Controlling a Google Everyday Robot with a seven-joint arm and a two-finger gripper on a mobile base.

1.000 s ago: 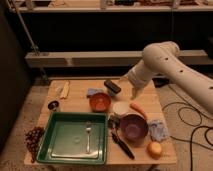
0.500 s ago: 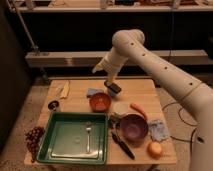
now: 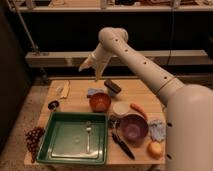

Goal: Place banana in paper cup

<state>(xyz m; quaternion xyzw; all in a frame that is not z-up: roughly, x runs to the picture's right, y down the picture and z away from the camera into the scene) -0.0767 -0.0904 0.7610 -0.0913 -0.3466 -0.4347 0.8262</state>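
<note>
Wooden table (image 3: 75, 102) with a green tray (image 3: 65, 142) at front left, a purple bowl (image 3: 132, 128) at front right and an orange bowl (image 3: 100, 102) mid-table. Above the back edge, the gripper (image 3: 86, 65), up in the air, partly open. At back left the banana (image 3: 64, 90), lying flat, well apart from the paper cup (image 3: 121, 108) between the two bowls.

Banana and cup sit well apart on the surface (image 3: 76, 103).
We see the pale, slightly curved banana (image 3: 64, 90) lying flat near the far left corner. The off-white paper cup (image 3: 121, 109) stands upright mid-surface, just beside the orange bowl (image 3: 100, 101). The end effector (image 3: 93, 71) hangs above the far edge.
</note>
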